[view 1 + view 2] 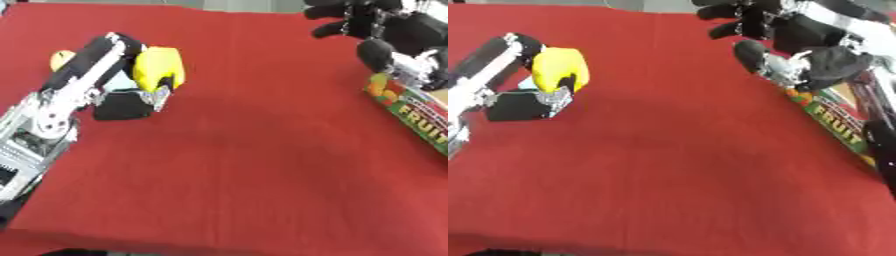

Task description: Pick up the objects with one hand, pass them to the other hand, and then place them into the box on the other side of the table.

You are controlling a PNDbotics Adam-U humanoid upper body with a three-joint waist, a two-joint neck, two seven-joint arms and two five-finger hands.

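Note:
A yellow rounded object (158, 67) is held above the red table (254, 165) at the left, with my left hand (125, 104) shut on it. The black fingers lie in front of and under it. A second small yellow thing (59, 59) lies on the table behind the left forearm, partly hidden. My right hand (785, 31) hangs at the upper right, open with its fingers spread, holding nothing. It is above the far end of a colourful box (834, 118) printed "FRUIT", which lies along the table's right edge.
The red cloth covers the whole table, and its front edge runs along the bottom of the views. My left forearm (52, 115), silver and black, slants in from the lower left.

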